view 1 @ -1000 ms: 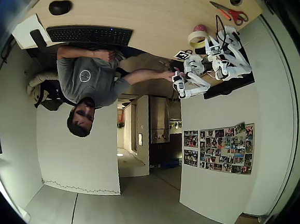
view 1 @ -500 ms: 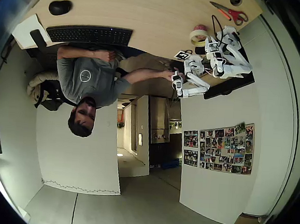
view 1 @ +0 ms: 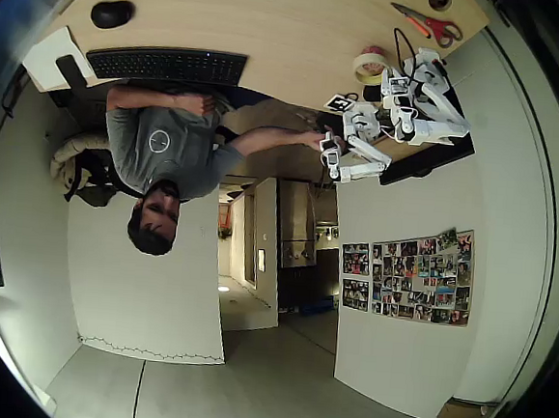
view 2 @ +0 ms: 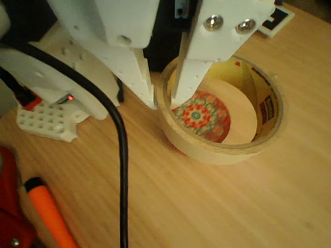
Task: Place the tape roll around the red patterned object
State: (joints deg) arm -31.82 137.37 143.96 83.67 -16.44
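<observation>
Red patterned object half-hidden inside tape roll (view 2: 222, 147), seemingly.

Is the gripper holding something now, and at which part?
The gripper straddles the tape roll's wall, one finger inside, one outside; the red patterned object sits within. Whether it grips, unclear.

tape roll (view 2: 222, 147) cream, tilted on table | red patterned object (view 2: 201, 114) inside ring

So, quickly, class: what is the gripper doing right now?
Gripper: fingers straddle the tape roll's wall, one inside, one outside; firm grip cannot be told.
</observation>
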